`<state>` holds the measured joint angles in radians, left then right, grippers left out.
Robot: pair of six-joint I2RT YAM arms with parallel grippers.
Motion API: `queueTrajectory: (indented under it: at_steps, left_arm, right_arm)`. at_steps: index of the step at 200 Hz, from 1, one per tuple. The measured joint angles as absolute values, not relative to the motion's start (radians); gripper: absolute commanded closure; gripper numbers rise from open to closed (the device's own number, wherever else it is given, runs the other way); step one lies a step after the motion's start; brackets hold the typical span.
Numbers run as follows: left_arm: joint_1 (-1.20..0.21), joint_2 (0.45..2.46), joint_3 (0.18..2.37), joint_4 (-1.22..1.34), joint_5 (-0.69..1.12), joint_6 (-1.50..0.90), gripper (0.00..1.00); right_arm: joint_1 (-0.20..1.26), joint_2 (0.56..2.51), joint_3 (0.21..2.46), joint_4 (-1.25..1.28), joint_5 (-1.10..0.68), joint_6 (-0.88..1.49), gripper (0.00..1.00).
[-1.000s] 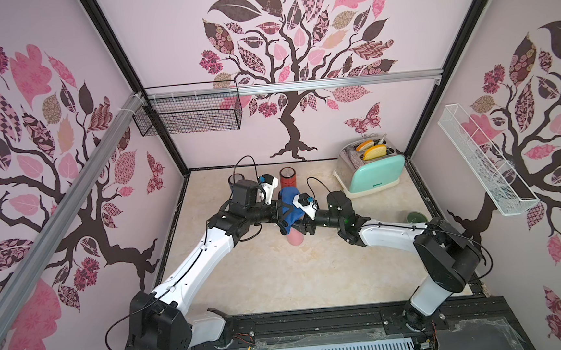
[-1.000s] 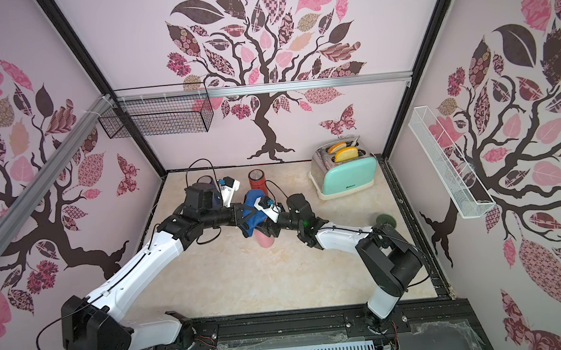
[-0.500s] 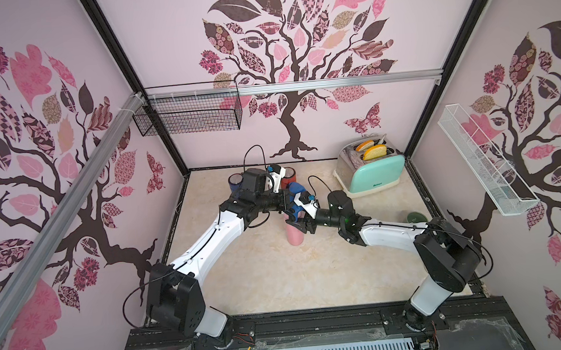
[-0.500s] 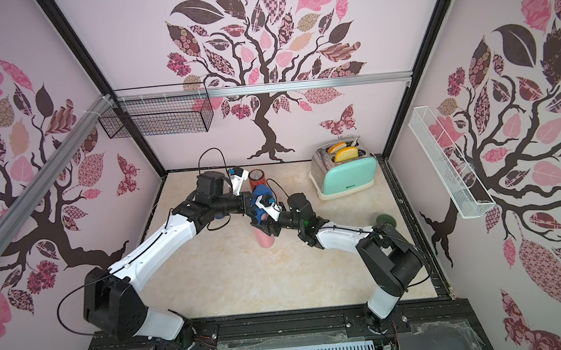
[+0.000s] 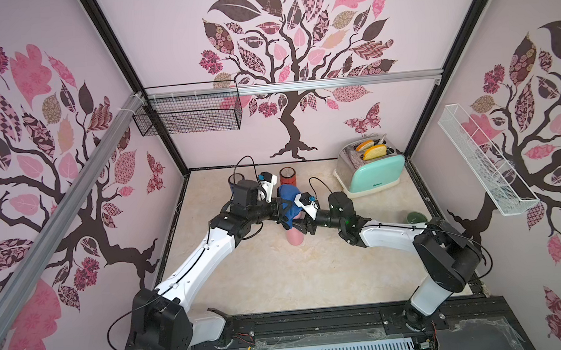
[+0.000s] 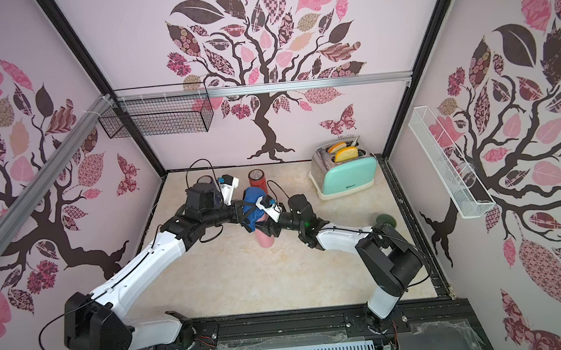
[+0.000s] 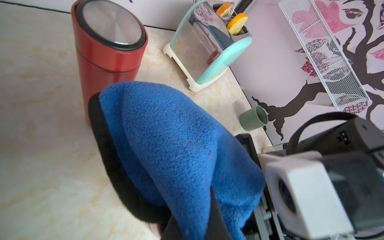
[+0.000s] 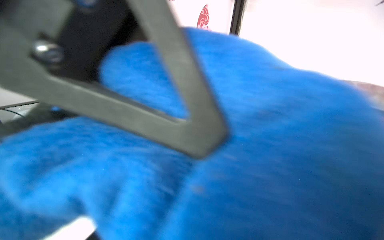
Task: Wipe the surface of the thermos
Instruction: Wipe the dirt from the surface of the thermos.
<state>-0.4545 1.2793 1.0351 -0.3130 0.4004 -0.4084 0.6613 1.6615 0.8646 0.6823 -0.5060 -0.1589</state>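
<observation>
The pink thermos (image 5: 293,238) stands upright mid-tabletop (image 5: 279,277), its upper body grasped from the side by the right hand (image 5: 299,228). The left hand (image 5: 281,213) is clenched on a blue cloth (image 5: 289,199) draped over the thermos top. Behind stand a red thermos (image 5: 286,177) and a toaster (image 5: 374,176).

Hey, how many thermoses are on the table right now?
2. A red thermos stands near the back wall; a pink thermos stands mid-table, its top under the blue cloth. Others may be hidden.
</observation>
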Motion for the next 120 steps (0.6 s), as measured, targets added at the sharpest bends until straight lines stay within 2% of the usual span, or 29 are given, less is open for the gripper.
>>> queueTrajectory:
  at_steps: [35,66,120]
  left_arm:
    - [-0.458,1.224,0.971,-0.279,0.346,-0.432,1.00]
    - [-0.439,1.224,0.884,-0.313,0.281,-0.451,1.00]
    - [-0.406,1.256,0.826,-0.271,0.284,-0.498,1.00]
  right_arm:
    - [0.646,1.649,0.845,0.700,-0.505,-0.121,1.00]
    - [0.576,1.598,0.786,0.723,-0.511,-0.023,1.00]
    - [0.512,1.551,0.725,0.753,-0.554,0.065,1.00]
